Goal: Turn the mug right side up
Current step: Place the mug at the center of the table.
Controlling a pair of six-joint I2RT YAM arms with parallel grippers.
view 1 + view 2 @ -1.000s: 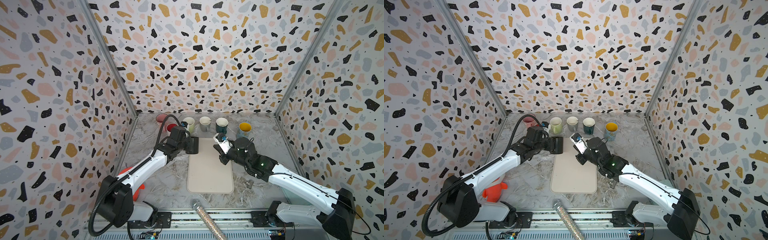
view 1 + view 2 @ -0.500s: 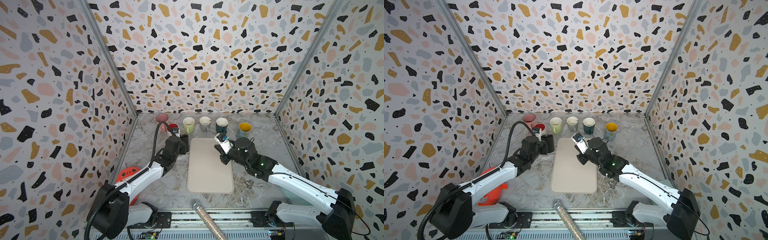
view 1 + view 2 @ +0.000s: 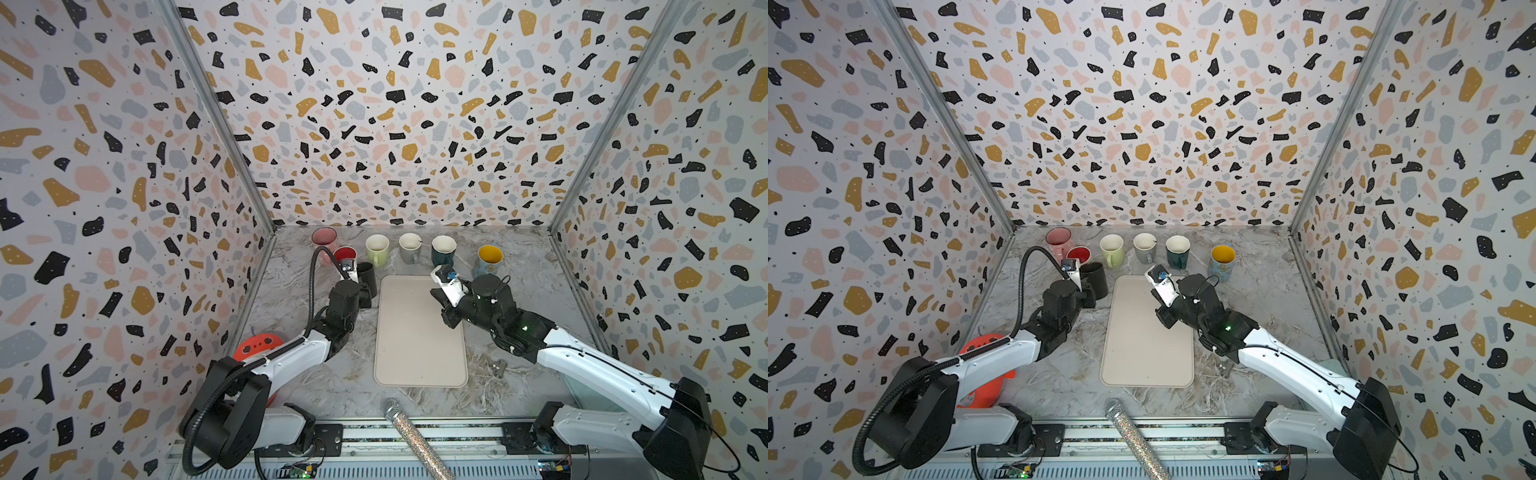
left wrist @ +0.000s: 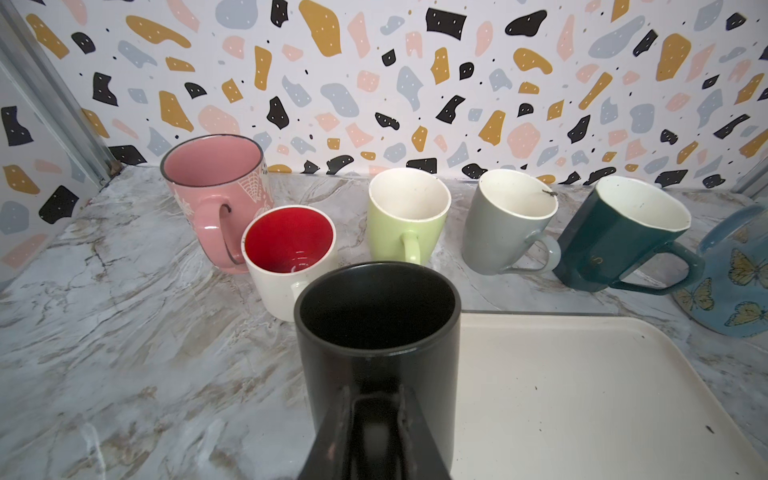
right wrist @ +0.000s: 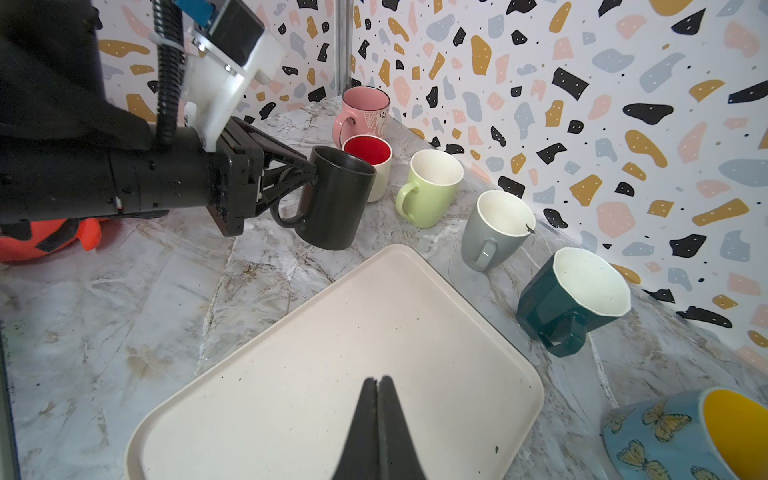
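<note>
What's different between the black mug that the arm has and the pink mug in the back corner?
The black mug is plain and matte; the pink mug carries a white web pattern. The left gripper is shut on the black mug's handle; the pink mug stands free. The black mug is beside the tray; the pink mug by the corner. Both are mouth up.

The left arm [image 3: 299, 351] hides much of the orange object [image 3: 257, 345]; a wrist view's edge crops the butterfly mug [image 4: 731, 282].
</note>
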